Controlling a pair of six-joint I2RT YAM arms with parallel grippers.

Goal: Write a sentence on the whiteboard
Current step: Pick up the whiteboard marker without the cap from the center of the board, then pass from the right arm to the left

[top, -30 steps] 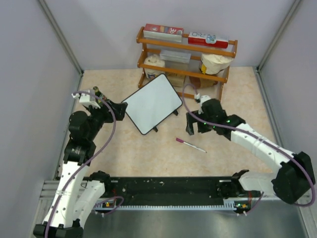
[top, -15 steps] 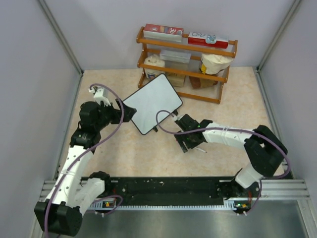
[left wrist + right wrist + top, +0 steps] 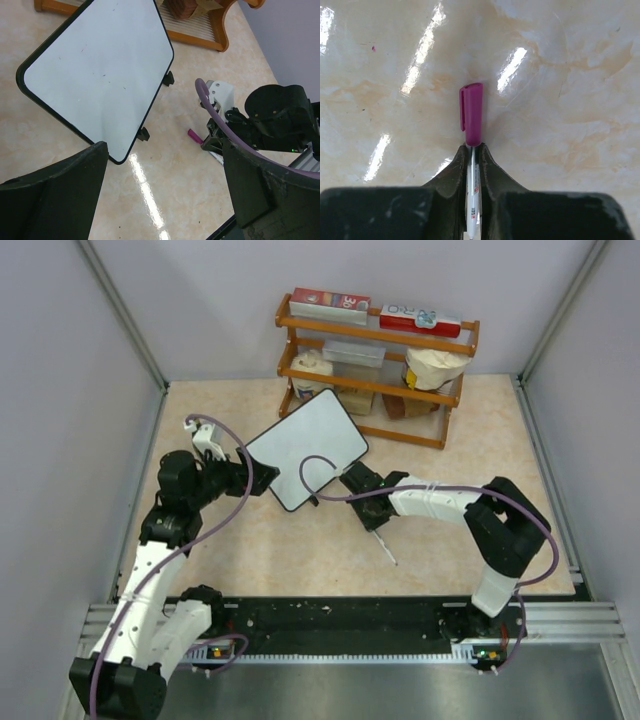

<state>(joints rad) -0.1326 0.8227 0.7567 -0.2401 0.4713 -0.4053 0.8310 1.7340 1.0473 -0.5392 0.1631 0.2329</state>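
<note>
- While the whiteboard [image 3: 308, 448] sits blank, no sentence on it, the marker [image 3: 471, 112] has its purple cap on; strokes would leave nothing unless the cap gets pulled.
- Right fingers [image 3: 482, 162] pinch the barrel just under the cap, low on the desk [image 3: 260, 540]; it may pivot or slip on lift.
- Whiteboard: white, thin black frame, small feet, diagonal on the desk, before the wooden shelf [image 3: 284, 335].
- Left fingers [image 3: 260, 190] spread wide, empty, near its corner.
</note>
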